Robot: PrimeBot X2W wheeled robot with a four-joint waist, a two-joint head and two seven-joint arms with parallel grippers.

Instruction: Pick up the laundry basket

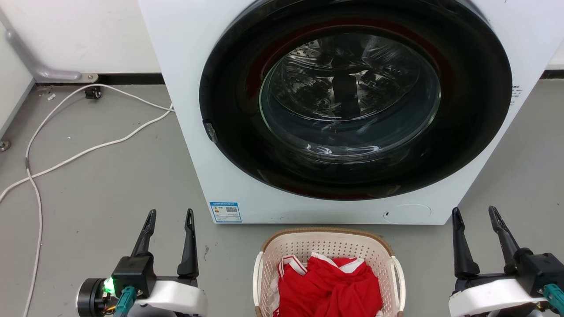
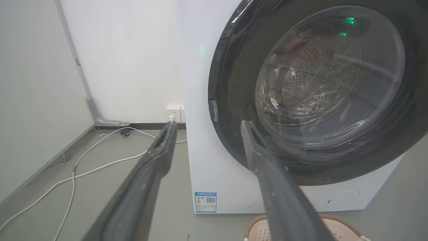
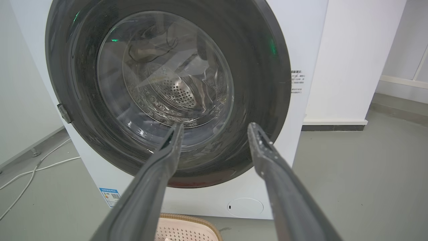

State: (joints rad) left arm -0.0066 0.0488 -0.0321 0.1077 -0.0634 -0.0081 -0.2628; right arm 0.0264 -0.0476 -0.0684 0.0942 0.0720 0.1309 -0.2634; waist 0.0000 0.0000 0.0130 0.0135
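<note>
Laundry basket on floor, dead centre, just before washing machine. Cream perforated walls, brown woven-look rim, white side handles, red garment heaped inside. Left claw spread, empty, off basket's left. Right claw spread, empty, off its right.

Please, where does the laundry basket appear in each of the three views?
Head view: laundry basket at bottom centre, below the washing machine.
Left wrist view: basket at bottom edge, right of centre, partly behind a finger.
Right wrist view: basket at bottom edge, between the fingers.
Shared landmark: blue label on the machine's front.
</note>
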